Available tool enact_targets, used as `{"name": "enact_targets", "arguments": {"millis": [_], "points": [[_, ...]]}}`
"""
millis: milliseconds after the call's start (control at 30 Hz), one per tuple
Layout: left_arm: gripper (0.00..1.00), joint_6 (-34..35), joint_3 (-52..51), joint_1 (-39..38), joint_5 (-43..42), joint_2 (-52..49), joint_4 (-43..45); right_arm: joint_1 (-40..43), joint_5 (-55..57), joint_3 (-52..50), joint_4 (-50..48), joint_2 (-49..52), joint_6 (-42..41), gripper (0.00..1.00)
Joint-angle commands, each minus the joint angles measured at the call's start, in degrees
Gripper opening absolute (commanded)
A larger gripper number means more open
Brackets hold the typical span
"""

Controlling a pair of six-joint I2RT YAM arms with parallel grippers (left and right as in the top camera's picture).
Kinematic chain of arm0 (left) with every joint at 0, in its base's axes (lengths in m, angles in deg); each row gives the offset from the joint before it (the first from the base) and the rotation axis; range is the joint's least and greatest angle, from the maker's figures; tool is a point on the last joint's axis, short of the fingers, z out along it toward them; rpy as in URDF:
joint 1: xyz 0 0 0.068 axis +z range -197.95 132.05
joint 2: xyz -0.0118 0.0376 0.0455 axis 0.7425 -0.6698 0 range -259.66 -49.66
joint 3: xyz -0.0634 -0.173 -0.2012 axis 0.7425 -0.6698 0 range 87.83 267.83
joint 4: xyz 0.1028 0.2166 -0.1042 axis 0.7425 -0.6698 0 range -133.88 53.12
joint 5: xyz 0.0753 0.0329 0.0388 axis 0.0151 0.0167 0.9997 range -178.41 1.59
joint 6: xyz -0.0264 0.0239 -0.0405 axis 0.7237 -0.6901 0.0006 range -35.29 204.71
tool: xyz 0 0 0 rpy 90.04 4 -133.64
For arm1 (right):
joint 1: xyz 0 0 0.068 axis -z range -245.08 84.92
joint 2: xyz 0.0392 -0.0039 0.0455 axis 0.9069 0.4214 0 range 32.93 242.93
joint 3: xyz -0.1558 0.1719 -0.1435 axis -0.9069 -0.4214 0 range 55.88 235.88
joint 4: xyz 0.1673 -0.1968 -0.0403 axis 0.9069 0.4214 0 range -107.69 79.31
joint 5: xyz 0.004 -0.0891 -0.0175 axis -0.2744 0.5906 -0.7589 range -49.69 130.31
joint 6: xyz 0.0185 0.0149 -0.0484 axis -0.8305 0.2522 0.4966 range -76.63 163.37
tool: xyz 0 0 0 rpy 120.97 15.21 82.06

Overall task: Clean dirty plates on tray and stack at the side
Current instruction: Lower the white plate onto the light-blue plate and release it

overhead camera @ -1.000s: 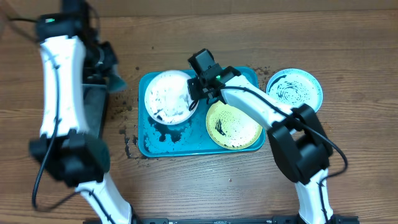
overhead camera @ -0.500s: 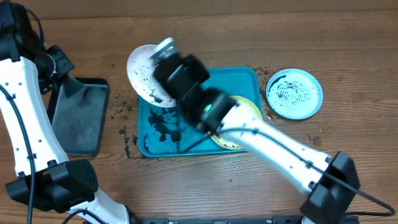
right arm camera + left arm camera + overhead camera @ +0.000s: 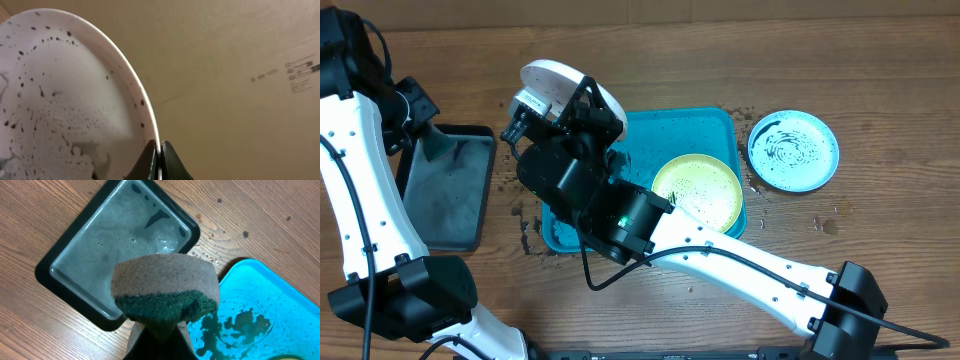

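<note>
**White plate lifted on edge off the tray**

The right claw [image 3: 159, 150] is clenched on the rim of the white plate [image 3: 75, 100], with one finger on each face and only the thin edge between the tips. The plate is in the air just beyond the tray's [image 3: 690, 130] far left corner, clear of the tray's floor. It is held on edge and tilted. From overhead it reads as a narrow oval whose long axis runs from far left to near right. In the right wrist view its rim climbs from the claw and curves left, and the face shown there carries dark specks and a foamy film.

The right arm [image 3: 720, 255] stretches from the table's [image 3: 900, 230] near right, crosses the tray's near edge on a diagonal, and rises over the tray's left half with the wrist turned upward.

The left claw [image 3: 159, 330] is clamped on a sponge [image 3: 165, 285], tan on top with a green scrub layer below. It hangs to the left of the tray, over the far end of the black tray [image 3: 445, 200]. The left arm [image 3: 360, 190] stands tall along that side, bent at the top.

The yellow-green plate [image 3: 697, 192] lies flat in the tray's right half. The blue plate [image 3: 793, 150] lies flat on the table just right of the tray. Dark smears mark the tray's left floor.
</note>
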Motion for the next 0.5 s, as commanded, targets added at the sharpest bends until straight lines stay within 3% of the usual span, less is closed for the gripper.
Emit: {"name": "enact_targets", "arguments": {"millis": [0,167,267,400,433,467], "points": [[0.04,0.6,-0.1,0.2,-0.3,-0.6,0.3,-0.2,2.2,1.1,-0.6,-0.9,3.1,0.04],[0.04,0.6,-0.2,-0.1,-0.3,-0.6,0.2,0.1,2.2,1.1,-0.5,-0.9,2.3,0.04],[0.04,0.5,-0.2,-0.1,-0.3,-0.6,0.2,1.0,2.2,1.1,0.7,-0.9,-3.8,0.04],[0.04,0.5,-0.2,-0.1,-0.3,-0.6,0.2,5.4,-3.9,1.0,11.9,-0.9,-24.2,0.04],[0.04,0.6,-0.2,-0.1,-0.3,-0.6,0.2,9.2,-11.5,1.0,19.3,-0.9,-37.0,0.04],[0.04,0.6,-0.2,-0.1,-0.3,-0.6,0.2,11.9,-16.7,1.0,23.2,-0.8,-44.6,0.04]]}}
